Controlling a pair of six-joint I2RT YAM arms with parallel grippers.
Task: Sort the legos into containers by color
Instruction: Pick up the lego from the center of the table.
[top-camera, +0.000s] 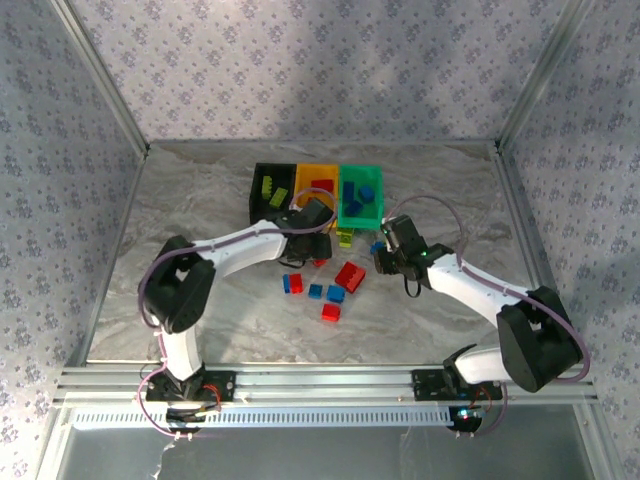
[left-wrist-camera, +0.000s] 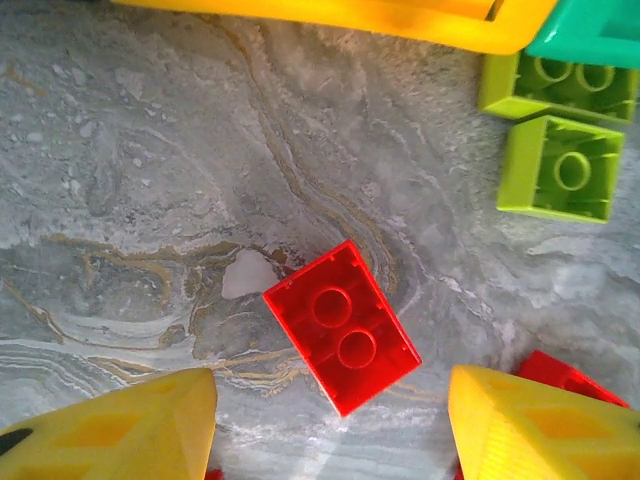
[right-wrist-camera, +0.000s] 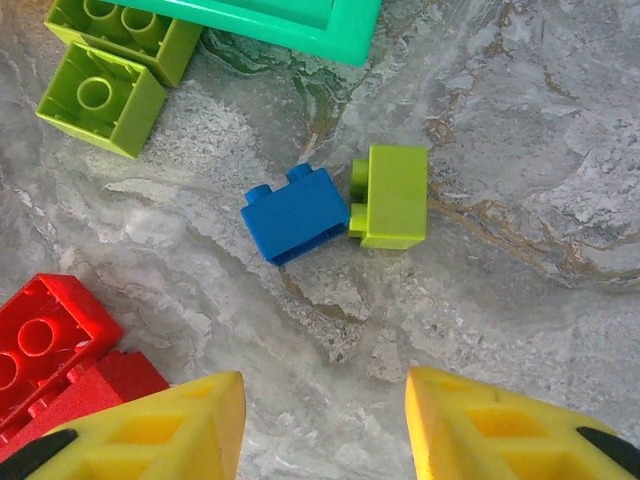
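Above the table (left-wrist-camera: 120, 200), left gripper (left-wrist-camera: 327, 415) spread wide, holding nothing. Just ahead, centred between its fingers: red lego (left-wrist-camera: 341, 327), lying flat, long axis slanting upper left to lower right, skewed to the jaw line. Yellow bin (left-wrist-camera: 400, 22) beyond. Right gripper (right-wrist-camera: 322, 400) also parted and empty, facing blue lego (right-wrist-camera: 294, 214) on its side, touching lime lego (right-wrist-camera: 390, 196). Teal bin (right-wrist-camera: 290, 22) beyond.

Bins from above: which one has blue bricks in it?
The teal-green bin, rightmost in the row, holds blue bricks; the black bin holds lime bricks, the yellow-orange bin a red brick.
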